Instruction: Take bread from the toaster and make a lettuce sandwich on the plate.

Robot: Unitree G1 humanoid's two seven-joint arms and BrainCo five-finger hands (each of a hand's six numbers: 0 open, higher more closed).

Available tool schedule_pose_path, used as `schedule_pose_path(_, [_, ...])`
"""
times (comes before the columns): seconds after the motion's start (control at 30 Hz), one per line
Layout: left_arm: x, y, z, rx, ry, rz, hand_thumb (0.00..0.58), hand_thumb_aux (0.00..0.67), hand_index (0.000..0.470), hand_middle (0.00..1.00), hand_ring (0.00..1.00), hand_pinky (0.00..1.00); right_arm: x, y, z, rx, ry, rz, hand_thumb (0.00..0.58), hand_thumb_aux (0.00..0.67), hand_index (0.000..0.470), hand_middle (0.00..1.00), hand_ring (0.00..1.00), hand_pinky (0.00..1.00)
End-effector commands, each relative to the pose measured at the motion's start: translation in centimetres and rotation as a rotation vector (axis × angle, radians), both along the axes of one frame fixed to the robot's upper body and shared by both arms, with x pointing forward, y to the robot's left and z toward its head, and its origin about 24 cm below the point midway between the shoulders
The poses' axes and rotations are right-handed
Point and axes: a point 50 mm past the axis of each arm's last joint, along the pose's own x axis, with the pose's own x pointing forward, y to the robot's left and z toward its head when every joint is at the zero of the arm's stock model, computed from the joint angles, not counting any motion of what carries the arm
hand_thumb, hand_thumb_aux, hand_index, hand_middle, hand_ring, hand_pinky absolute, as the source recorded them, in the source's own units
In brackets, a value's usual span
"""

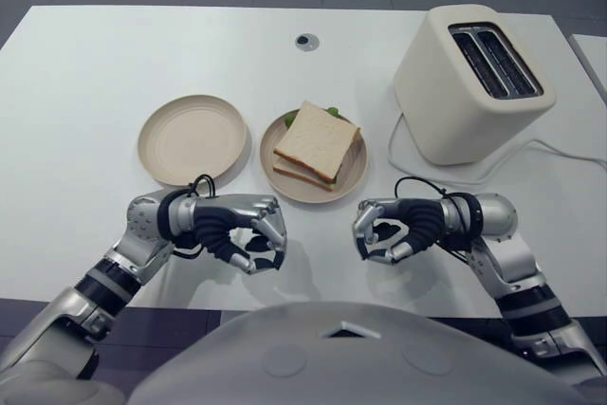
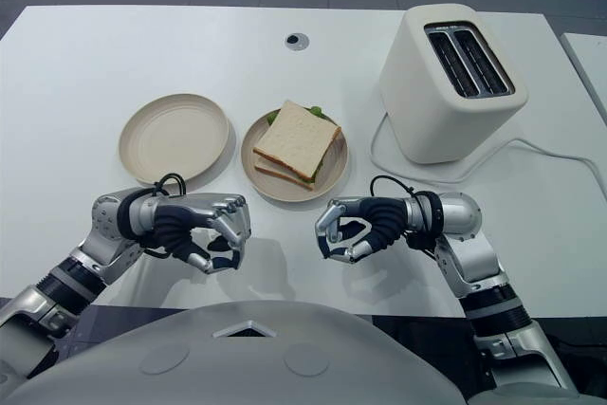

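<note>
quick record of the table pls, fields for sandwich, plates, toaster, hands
sandwich: assembled, lettuce peeking out at the back, sitting on the right plate
left plate: empty, beside the sandwich plate
toaster: far right, both slots look empty
left hand: curled, holding nothing, in front of the plates
right hand: curled, holding nothing, in front of the plates

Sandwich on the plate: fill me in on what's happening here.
A sandwich, lettuce peeking out behind its top slice, sits on the right plate; the left plate beside it is bare. The toaster at the right shows no bread in its slots. The left robot hand and right robot hand hold nothing, fingers curled, above the near edge of the table.
</note>
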Motion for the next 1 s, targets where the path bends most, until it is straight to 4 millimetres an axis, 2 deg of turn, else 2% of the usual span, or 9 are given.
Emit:
schedule_pose_path(0.03, [2.5,0.3,-3.2,0.318,-0.057,0.140,0.580,0.670,0.470,1.00,1.00,1.00,0.0,0.0,-2.8,-0.218,0.032,0.050,0.580,0.670,0.470,1.00,1.00,1.00])
schedule_pose_path(0.27, [4.8,0.2,-4.2,0.409,-0.197,0.318,0.580,0.670,0.470,1.00,1.00,1.00,5.4,1.6,-4.1,-0.226,-0.110,-0.323,0.580,0.670,0.470,1.00,1.00,1.00])
schedule_pose_path(0.4, [7.4,-0.3,-2.0,0.317,-0.395,0.483,0.498,0.418,0.293,1.00,1.00,1.00,9.7,1.3,-2.6,-0.153,-0.233,-0.648,0.580,0.670,0.470,1.00,1.00,1.00])
schedule_pose_path(0.57, [9.3,-2.2,0.0,0.143,-0.570,0.629,0.018,0.011,0.007,0.78,0.78,0.78,12.5,1.6,-1.2,-0.040,-0.323,-0.901,0.580,0.670,0.470,1.00,1.00,1.00])
schedule_pose_path(0.67, [9.6,-3.0,2.7,-0.088,-0.625,0.700,0.000,0.000,0.000,0.54,0.54,0.54,12.9,1.8,0.9,0.108,-0.383,-0.964,0.580,0.670,0.470,1.00,1.00,1.00])
schedule_pose_path(0.73, [9.1,-2.8,5.8,-0.413,-0.579,0.753,0.000,0.000,0.000,0.00,0.00,0.00,12.9,1.5,3.1,0.276,-0.422,-1.020,0.580,0.670,0.470,1.00,1.00,1.00])
schedule_pose_path(0.77, [8.9,-2.2,7.2,-0.564,-0.546,0.786,0.000,0.000,0.000,0.00,0.00,0.00,12.7,1.2,4.2,0.367,-0.430,-1.045,0.018,0.011,0.007,0.97,0.97,0.97])
schedule_pose_path(0.83, [8.6,-0.7,9.1,-0.801,-0.470,0.840,0.000,0.000,0.000,0.00,0.00,0.00,12.0,0.4,6.4,0.561,-0.443,-1.076,0.000,0.000,0.000,0.00,0.00,0.00])
schedule_pose_path(1.0, [8.7,1.8,10.8,-1.015,-0.360,0.911,0.000,0.000,0.000,0.00,0.00,0.00,10.2,-0.8,8.6,0.762,-0.482,-1.092,0.000,0.000,0.000,0.00,0.00,0.00])
